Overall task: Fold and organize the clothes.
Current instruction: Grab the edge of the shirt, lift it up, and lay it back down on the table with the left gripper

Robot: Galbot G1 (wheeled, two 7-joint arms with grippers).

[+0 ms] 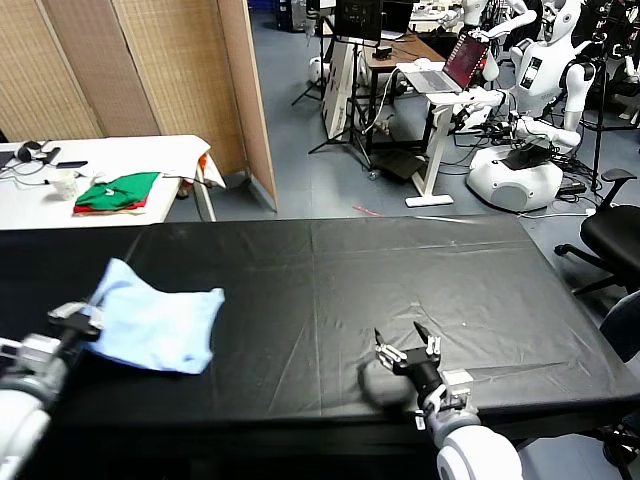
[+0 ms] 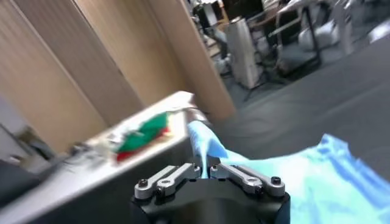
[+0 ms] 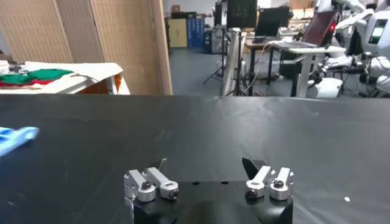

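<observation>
T-shirt [image 1: 160, 322], pale blue, lies crumpled in the lower left of the head view, on the black counter [image 1: 330, 290]. One corner of it is pulled up and out toward the frame's left edge, and that is where the left gripper [image 1: 82, 318] has it: jaws pressed together, pinching the fabric. The left wrist view confirms it, with the left gripper [image 2: 207, 172] closed on a thin ridge of the T-shirt [image 2: 292, 176] that rises between the fingers while the rest of the cloth spreads away over the dark surface.

Over at lower centre-right of the head view sits the right gripper [image 1: 408, 345], low over the counter, jaws spread wide and holding nothing. It is well apart from the T-shirt. Its own wrist view shows the right gripper [image 3: 207, 176] with both fingers standing far apart above bare black counter [image 3: 201, 128], and just a sliver of the T-shirt [image 3: 15, 137] peeking in at the frame's left edge.

In the upper left of the head view stands a white table [image 1: 120, 165] behind the counter, carrying folded green and red garments [image 1: 118, 192]. A woven screen [image 1: 140, 70] rises behind it. In the upper right, a laptop [image 1: 460, 62] sits open on a desk, with white robots [image 1: 520, 170] parked nearby.
</observation>
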